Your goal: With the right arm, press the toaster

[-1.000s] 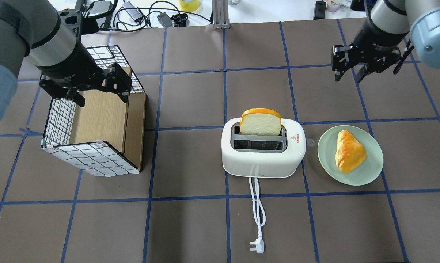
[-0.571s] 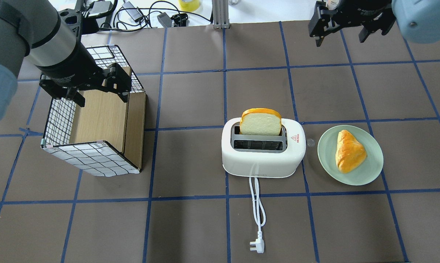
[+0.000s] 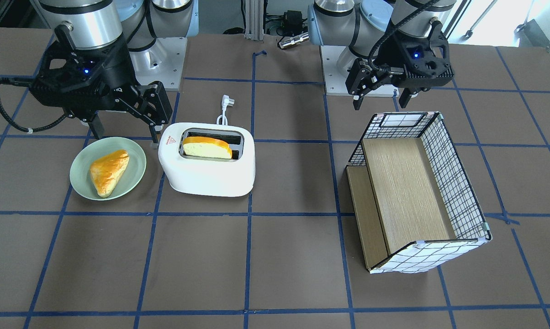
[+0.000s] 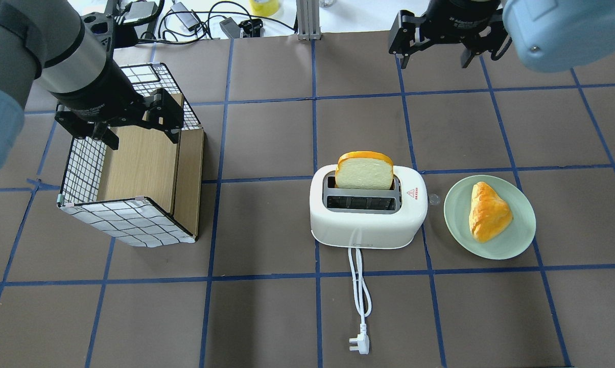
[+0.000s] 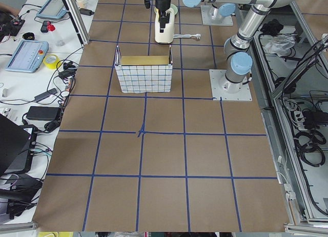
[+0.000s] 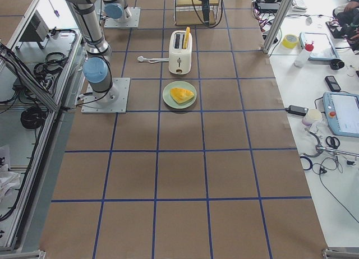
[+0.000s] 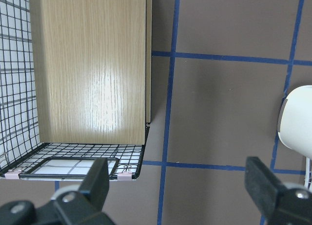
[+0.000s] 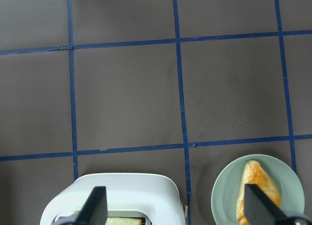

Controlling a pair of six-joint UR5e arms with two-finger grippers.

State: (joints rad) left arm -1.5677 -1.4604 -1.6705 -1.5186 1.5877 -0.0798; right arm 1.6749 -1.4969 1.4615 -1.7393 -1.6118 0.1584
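Observation:
The white toaster (image 4: 363, 225) stands mid-table with a bread slice (image 4: 363, 171) upright in its far slot. A small lever knob (image 4: 433, 200) sticks out of its right end. It also shows in the front view (image 3: 206, 178) and at the bottom of the right wrist view (image 8: 117, 191). My right gripper (image 4: 430, 48) is open and empty. It hangs high above the table, over bare ground beyond the toaster and the plate (image 3: 125, 132). My left gripper (image 4: 143, 138) is open and empty over the basket.
A green plate (image 4: 512, 240) with a pastry (image 4: 486, 212) sits right of the toaster. The checked wire basket (image 4: 128, 220) lies on its side at the left. The toaster's cord and plug (image 4: 359, 345) trail towards the near edge.
My right gripper has risen and swung left and towards the far side in the overhead view, still open. The left arm, toaster and bread have not moved.

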